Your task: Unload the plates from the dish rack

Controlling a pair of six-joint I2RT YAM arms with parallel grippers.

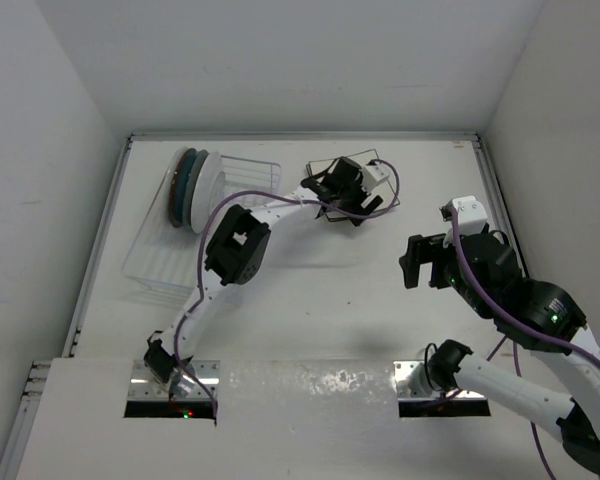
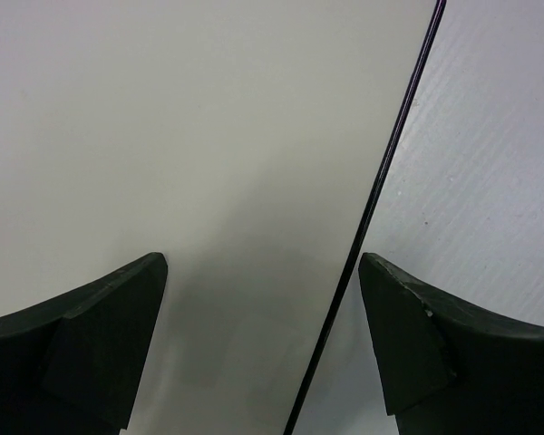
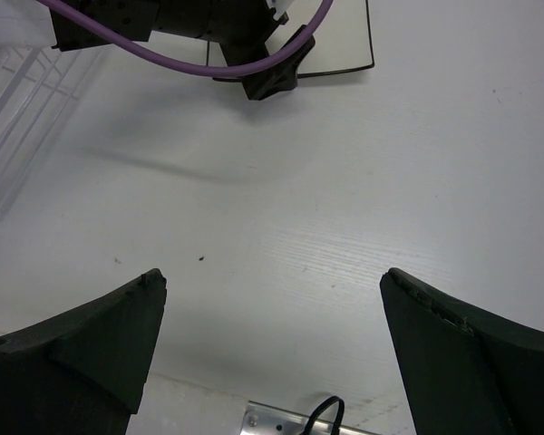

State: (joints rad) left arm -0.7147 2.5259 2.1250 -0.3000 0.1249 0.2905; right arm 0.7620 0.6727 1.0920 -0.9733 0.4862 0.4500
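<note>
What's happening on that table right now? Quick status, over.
Left gripper open above a square plate lying flat. Right gripper open, empty. Other plates upright in the dish rack. Nothing blocking the rack.

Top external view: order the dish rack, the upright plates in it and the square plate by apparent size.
1. dish rack, clearly largest.
2 and 3. upright plates and square plate look alike; left gripper hides part of the square plate, so no ranking.

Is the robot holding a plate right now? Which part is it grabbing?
No, nothing is held. The left gripper is open over the edge of the square plate, which lies flat. The right gripper is open above the table.
</note>
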